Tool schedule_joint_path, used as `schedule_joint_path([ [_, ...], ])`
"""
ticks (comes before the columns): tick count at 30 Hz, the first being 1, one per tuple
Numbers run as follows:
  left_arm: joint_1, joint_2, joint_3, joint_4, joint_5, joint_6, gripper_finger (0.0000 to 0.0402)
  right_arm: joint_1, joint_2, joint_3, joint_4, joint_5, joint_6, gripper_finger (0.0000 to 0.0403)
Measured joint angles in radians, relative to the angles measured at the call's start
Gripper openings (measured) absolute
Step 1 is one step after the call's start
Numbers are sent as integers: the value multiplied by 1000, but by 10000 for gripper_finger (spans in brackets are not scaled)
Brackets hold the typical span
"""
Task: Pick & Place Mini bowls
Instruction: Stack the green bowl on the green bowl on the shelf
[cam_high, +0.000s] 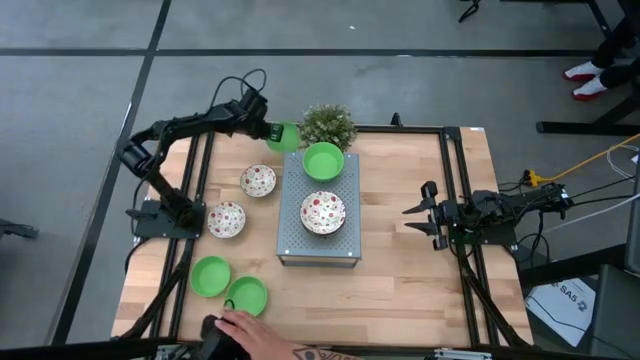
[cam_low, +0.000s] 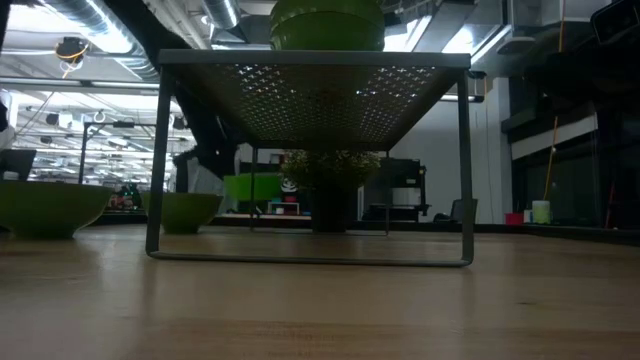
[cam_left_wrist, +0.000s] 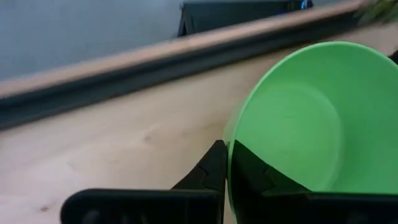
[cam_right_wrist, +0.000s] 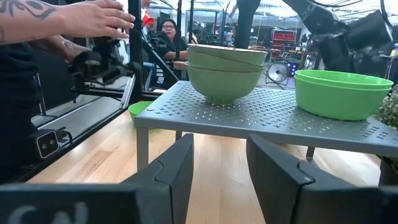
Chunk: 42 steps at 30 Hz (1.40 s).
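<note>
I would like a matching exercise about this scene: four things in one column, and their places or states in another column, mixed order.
Things:
1. left end effector
2. right end effector
3. potted plant
4. person's hand

Places or states:
A. at the table's near edge, by a green bowl
B. open, empty, facing the metal rack
C. at the far edge, behind the rack
D. shut on the held green bowl

Pairs: 1-D, 2-B, 3-C, 4-A
</note>
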Motion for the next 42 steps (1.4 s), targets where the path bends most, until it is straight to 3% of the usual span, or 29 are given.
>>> schedule_joint_path([
  [10, 2, -199, 0, 28, -127, -9, 4, 0, 0, 0, 0, 0, 0, 147],
  [20, -7, -357, 0, 204, -231, -12, 4, 0, 0, 0, 0, 0, 0, 147],
  [32, -63, -387, 0, 441, -175, 6, 3, 0, 0, 0, 0, 0, 0, 147],
  [42, -122, -329, 219, 229, -179, 145, 3, 0, 0, 0, 0, 0, 0, 147],
])
